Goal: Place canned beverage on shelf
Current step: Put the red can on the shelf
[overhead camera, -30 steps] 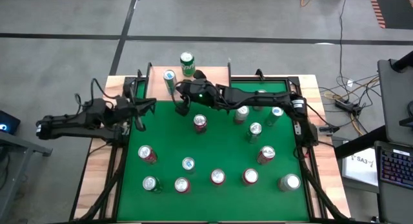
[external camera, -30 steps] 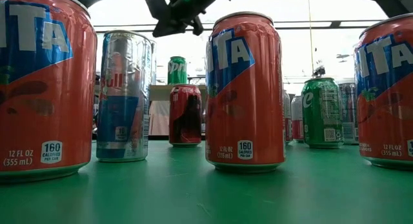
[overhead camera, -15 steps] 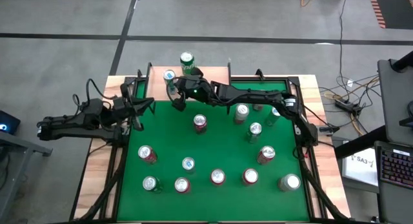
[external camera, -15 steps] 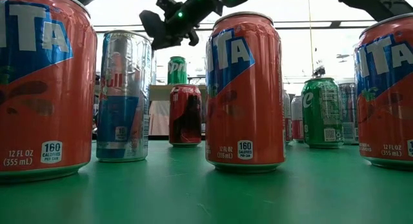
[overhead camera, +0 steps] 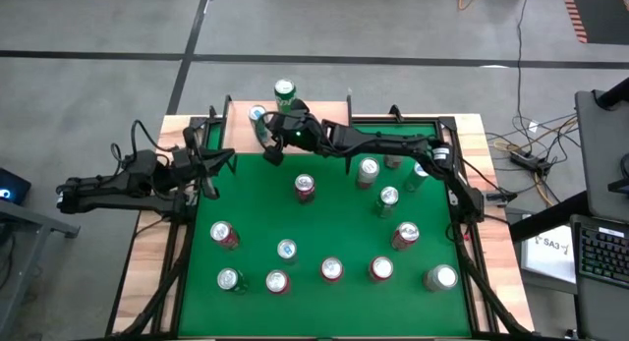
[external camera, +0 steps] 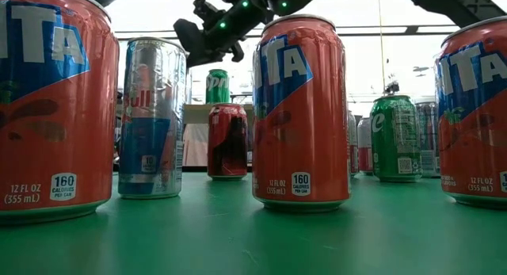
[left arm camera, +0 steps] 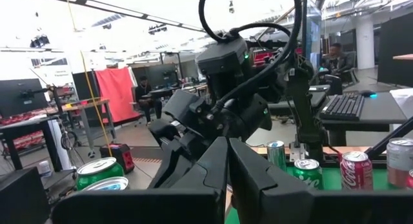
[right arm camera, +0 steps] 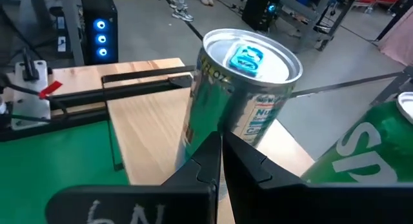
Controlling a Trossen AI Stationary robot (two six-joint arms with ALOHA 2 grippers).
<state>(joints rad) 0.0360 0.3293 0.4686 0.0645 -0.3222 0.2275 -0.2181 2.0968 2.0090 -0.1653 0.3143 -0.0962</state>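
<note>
Left gripper (overhead camera: 208, 164) sits at the left edge of the green table (overhead camera: 344, 233), arm stretched in from the left, fingers (left arm camera: 251, 179) pressed together on nothing. Just right of it, at the table's far edge, stands the shelf (overhead camera: 236, 125), a light-wood board; a silver can with a blue tab (overhead camera: 257, 116) stands on it, with a green can (overhead camera: 284, 91) beside it farther back. Right gripper (overhead camera: 269, 149) is over the shelf's near edge, right by the silver can; the right wrist view shows its fingers (right arm camera: 248, 162) clenched tip to tip in front of that can (right arm camera: 242, 95), not around it, the green can (right arm camera: 368, 146) alongside. Right arm reaches back across the table's far side to its base at the right. Further cans stand about the green surface, among them a red one (overhead camera: 304, 188) near the middle.
</note>
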